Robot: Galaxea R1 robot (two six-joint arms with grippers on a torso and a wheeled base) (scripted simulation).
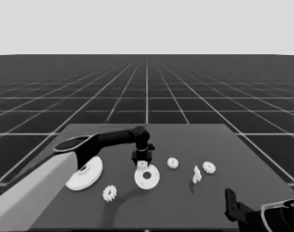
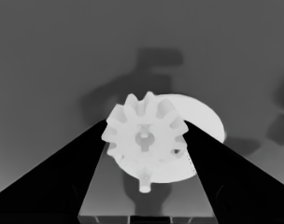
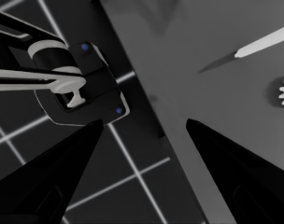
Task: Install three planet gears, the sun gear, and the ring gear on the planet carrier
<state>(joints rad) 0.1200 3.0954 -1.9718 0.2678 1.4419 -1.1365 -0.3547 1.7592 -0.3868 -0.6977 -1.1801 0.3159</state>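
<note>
you have the left arm reaching in from the lower left, its left gripper (image 1: 142, 163) at centre frame right over the smaller round part (image 1: 147, 178). the larger round part (image 1: 84, 175) sits left of it, partly under the arm. three gears (image 1: 110, 193) (image 1: 173, 163) (image 1: 209, 167) and a thin white piece (image 1: 197, 174) lie on the table (image 1: 185, 208). the right gripper (image 1: 232, 205) waits in the lower right corner.

The dark worktop (image 1: 185, 203) carries white parts. The larger round part (image 1: 85, 175) lies at the left, partly behind the left arm. The smaller round part (image 1: 147, 178) sits near the middle. One gear (image 1: 110, 193) lies near and left of it, another (image 1: 173, 163) just right and farther back. Right again, a thin white piece (image 1: 197, 174) stands beside a third gear (image 1: 209, 167).
</note>
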